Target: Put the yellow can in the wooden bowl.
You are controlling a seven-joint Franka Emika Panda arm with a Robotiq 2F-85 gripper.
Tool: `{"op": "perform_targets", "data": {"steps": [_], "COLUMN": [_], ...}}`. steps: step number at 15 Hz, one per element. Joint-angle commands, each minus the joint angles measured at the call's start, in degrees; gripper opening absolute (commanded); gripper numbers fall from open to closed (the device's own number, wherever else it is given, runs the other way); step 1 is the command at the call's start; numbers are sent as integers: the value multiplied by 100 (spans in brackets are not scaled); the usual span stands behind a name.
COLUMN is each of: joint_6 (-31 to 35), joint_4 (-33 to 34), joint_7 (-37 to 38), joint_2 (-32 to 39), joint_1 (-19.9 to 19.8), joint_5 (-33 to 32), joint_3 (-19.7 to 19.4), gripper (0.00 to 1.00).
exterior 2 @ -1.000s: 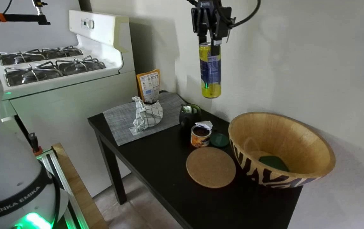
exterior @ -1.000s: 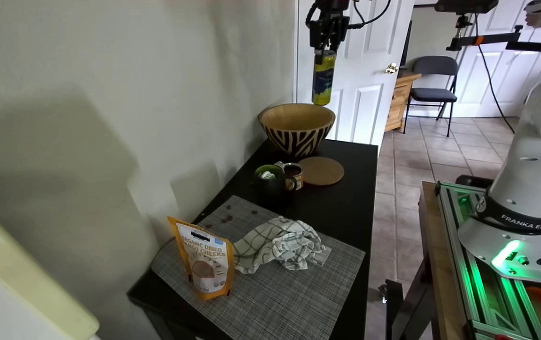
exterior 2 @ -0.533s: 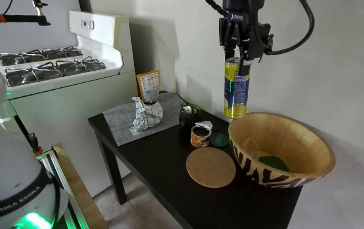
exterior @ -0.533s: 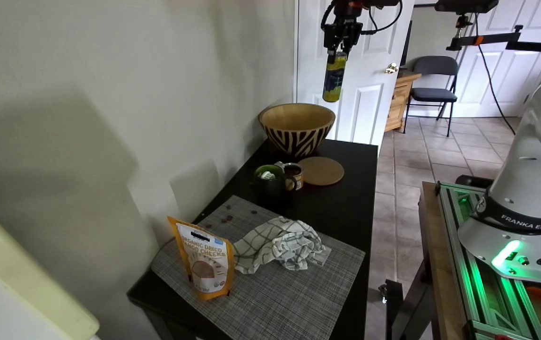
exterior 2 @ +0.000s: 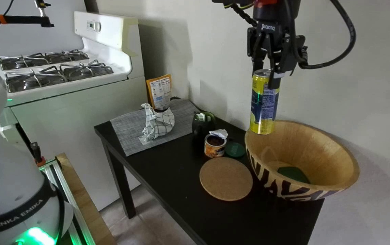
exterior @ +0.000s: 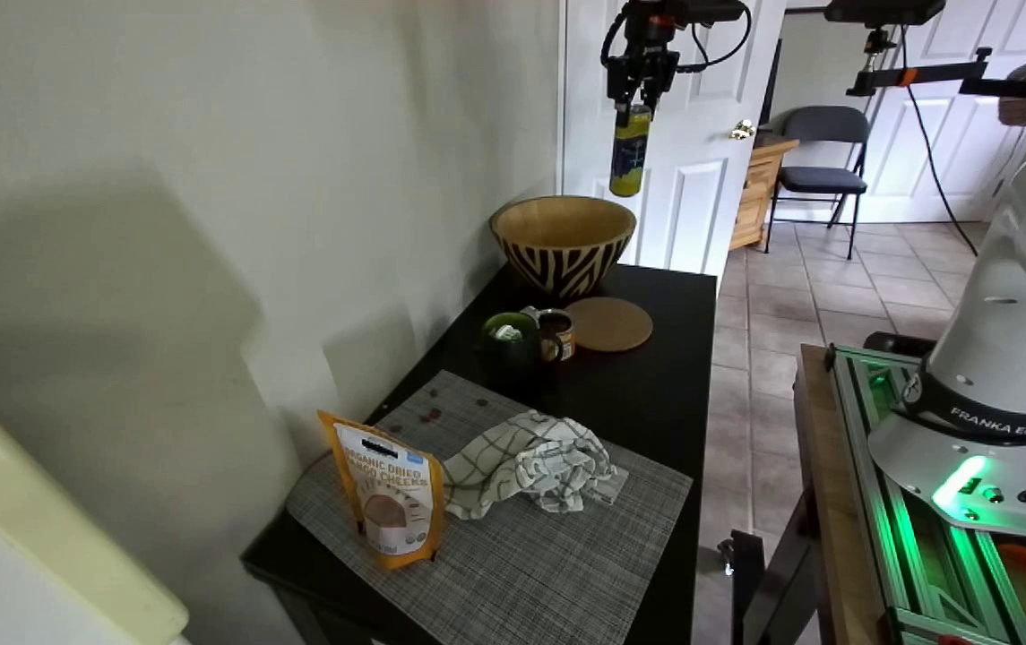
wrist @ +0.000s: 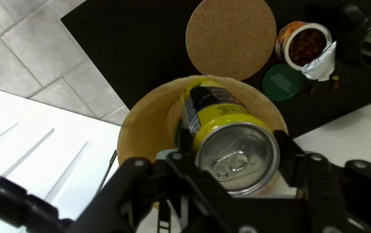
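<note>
Jaws: clamped on the upper end of the yellow can (exterior 2: 264, 105), which is held aloft nearly upright; to its right and lower, in an exterior view, the wooden bowl (exterior 2: 314, 158), rim partly behind the can. Handling, as judged: the can should be centred over the bowl, lowered inside, then released gently. Can: slim cylinder, yellow ends, dark-blue middle, silvery lid, ring tab in place
</note>
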Motion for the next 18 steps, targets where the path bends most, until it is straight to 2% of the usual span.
{"op": "perform_targets", "data": {"steps": [1, 5, 9, 11, 15, 18], "joint_6": [64, 123, -133, -226, -340, -429], "joint_4": [855, 1894, 3188, 3618, 4041, 4077], "joint_7": [-141, -388, -942, -1138, -1473, -1809], "joint_2": [880, 2011, 3111, 3494, 3901, 3983], "joint_1": [-52, -174, -471, -620, -881, -1006], "joint_5": [152, 374, 562, 601, 528, 463], "joint_3": [-66, -71, 21, 91, 172, 231], "gripper": [38, 38, 38, 38, 38, 38]}}
